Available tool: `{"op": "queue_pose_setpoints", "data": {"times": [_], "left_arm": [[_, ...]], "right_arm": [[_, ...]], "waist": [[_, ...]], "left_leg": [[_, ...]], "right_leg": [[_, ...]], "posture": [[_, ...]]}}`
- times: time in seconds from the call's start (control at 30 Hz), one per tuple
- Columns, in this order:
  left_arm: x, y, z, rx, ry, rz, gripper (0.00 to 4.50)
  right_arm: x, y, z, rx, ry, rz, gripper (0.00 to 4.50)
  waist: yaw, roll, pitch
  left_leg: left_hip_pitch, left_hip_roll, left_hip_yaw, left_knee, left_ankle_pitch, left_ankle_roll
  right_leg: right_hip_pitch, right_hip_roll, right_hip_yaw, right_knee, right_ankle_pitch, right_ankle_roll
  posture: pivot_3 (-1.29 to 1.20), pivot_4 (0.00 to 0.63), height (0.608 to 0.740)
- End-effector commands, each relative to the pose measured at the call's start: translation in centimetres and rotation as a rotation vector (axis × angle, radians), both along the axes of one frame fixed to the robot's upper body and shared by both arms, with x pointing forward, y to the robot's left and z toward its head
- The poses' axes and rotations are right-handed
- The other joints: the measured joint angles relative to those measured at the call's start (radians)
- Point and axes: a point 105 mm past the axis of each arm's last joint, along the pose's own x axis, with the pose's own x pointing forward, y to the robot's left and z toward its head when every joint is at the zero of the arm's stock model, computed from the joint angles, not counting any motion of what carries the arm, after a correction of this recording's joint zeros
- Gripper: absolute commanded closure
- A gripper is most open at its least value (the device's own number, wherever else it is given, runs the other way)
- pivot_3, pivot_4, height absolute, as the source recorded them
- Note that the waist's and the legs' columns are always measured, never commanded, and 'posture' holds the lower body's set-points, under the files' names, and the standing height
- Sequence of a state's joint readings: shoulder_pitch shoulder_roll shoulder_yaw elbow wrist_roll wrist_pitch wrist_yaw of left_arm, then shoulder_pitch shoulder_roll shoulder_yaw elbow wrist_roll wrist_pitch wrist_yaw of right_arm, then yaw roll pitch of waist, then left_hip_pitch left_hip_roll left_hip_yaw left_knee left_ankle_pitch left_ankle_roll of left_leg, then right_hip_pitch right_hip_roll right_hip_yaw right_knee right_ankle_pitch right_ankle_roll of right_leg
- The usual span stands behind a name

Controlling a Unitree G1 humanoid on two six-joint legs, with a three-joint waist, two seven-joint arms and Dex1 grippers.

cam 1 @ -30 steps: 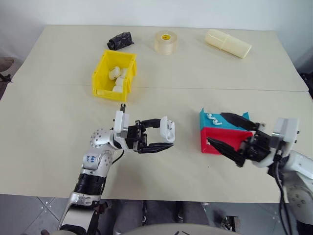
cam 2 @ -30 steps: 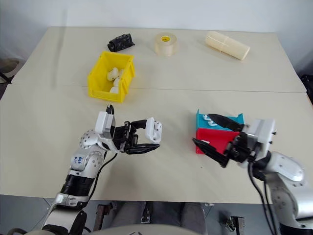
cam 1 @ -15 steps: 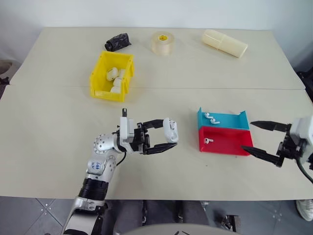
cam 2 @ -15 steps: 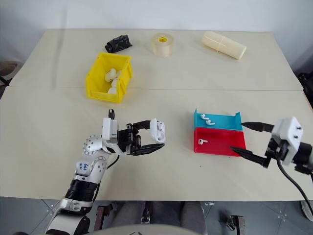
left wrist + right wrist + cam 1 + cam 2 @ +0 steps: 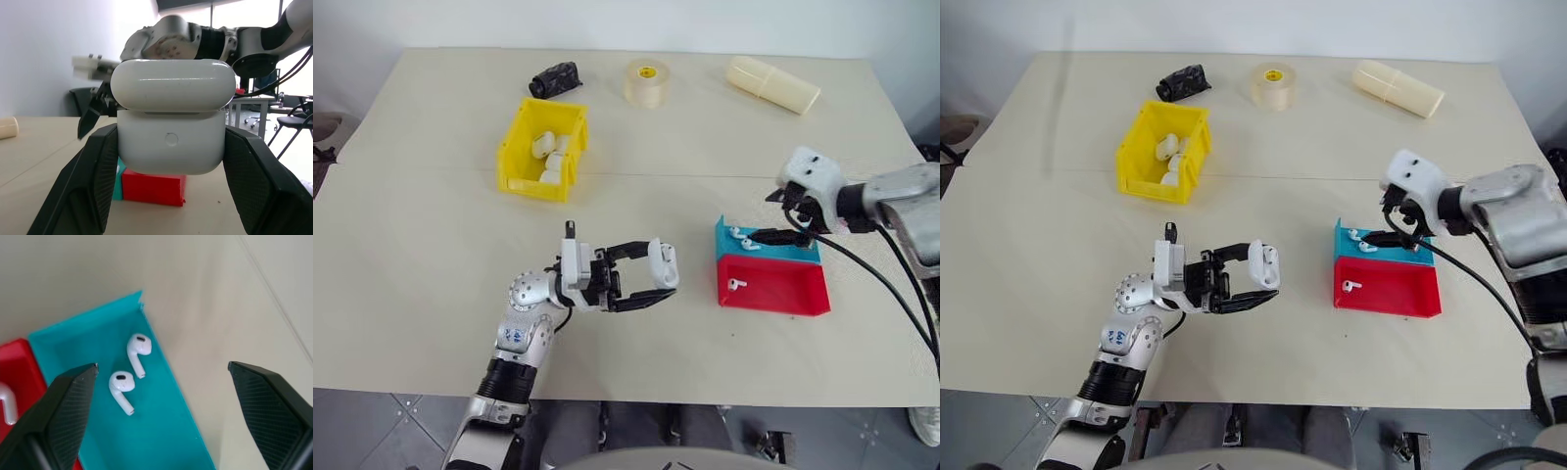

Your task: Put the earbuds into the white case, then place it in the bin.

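My left gripper (image 5: 658, 280) is shut on the white case (image 5: 171, 132) and holds it upright above the near middle of the table, lid up. My right gripper (image 5: 161, 366) hangs open over the teal tray (image 5: 166, 431), pointing down at it. Two earbuds (image 5: 138, 346) lie side by side in that tray, between and below the open fingers, untouched. A third earbud (image 5: 732, 285) lies in the red tray (image 5: 783, 292) next to the teal one. The yellow bin (image 5: 512, 147) stands at the far left and holds several white cases.
Along the table's far edge lie a black object (image 5: 555, 77), a roll of tape (image 5: 646, 83) and a long cream cylinder (image 5: 771, 85). The two trays sit side by side on the right half of the table.
My right arm has swung from the near right edge forward and down, and its open gripper now points down over the teal tray. The left gripper has kept still with the case.
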State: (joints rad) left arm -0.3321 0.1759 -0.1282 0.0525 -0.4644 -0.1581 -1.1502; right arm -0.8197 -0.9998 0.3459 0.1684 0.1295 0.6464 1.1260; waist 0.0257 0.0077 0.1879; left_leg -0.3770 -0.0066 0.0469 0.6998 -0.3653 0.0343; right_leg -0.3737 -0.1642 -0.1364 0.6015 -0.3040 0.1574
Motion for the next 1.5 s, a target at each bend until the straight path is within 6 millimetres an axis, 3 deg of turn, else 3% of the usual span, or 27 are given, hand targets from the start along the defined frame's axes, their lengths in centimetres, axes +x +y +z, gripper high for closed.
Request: {"op": "queue_pose_setpoints", "data": {"times": [0.03,0.57,0.7,0.83,1.3,1.4,1.5], "left_arm": [[-0.1,0.2,0.7,-0.017,-0.045,0.019,1.72],[-0.4,-0.1,0.5,-0.026,-0.054,0.058,1.72],[-0.3,-0.2,0.7,-0.028,-0.058,0.058,1.72],[-0.2,-0.2,0.8,-0.028,-0.060,0.059,1.72],[0.0,0.0,1.1,-0.028,-0.065,0.066,1.72],[0.1,0.1,1.1,-0.029,-0.066,0.068,1.72],[0.1,0.0,1.1,-0.030,-0.067,0.069,1.72]], "right_arm": [[0.5,-0.5,-0.1,-0.061,0.022,0.010,0.05],[0.9,0.5,-2.0,-0.102,0.138,0.077,0.05],[0.8,0.8,-2.6,-0.119,0.153,0.102,0.94],[0.7,1.2,-2.7,-0.120,0.155,0.116,2.29],[0.4,1.2,-3.1,-0.141,0.183,0.127,2.29],[0.3,1.3,-3.3,-0.139,0.193,0.130,2.87],[0.1,1.4,-3.4,-0.139,0.203,0.136,3.85]], "waist": [[-0.003,0.000,0.000],[-0.004,0.000,0.000],[-0.005,0.000,0.000],[-0.004,0.000,0.000],[-0.004,0.000,0.000],[-0.005,0.000,0.000],[-0.005,0.000,0.000]], "left_leg": [[0.000,0.000,0.000,0.000,0.000,0.000],[0.000,0.001,0.002,0.001,0.000,0.000],[0.000,0.001,0.002,0.001,0.000,0.000],[0.000,0.001,0.002,0.001,0.000,0.000],[0.000,0.001,0.002,0.001,0.000,0.000],[0.000,0.001,0.002,0.001,0.000,0.000],[0.001,0.001,0.002,0.002,0.000,0.000]], "right_leg": [[0.000,0.000,0.000,0.000,0.000,0.000],[-0.001,0.001,0.001,0.000,0.000,0.001],[-0.001,0.001,0.001,0.000,0.000,0.001],[0.000,0.001,0.001,0.001,0.000,0.001],[0.000,0.001,0.001,0.001,0.000,0.001],[0.000,0.001,0.001,0.001,0.000,0.001],[0.000,0.001,0.001,0.001,0.000,0.001]], "posture": [[0.00,0.150,0.740],[0.00,0.150,0.740],[0.00,0.150,0.740],[0.00,0.150,0.740],[0.00,0.150,0.740],[0.00,0.150,0.740],[0.00,0.150,0.740]]}}
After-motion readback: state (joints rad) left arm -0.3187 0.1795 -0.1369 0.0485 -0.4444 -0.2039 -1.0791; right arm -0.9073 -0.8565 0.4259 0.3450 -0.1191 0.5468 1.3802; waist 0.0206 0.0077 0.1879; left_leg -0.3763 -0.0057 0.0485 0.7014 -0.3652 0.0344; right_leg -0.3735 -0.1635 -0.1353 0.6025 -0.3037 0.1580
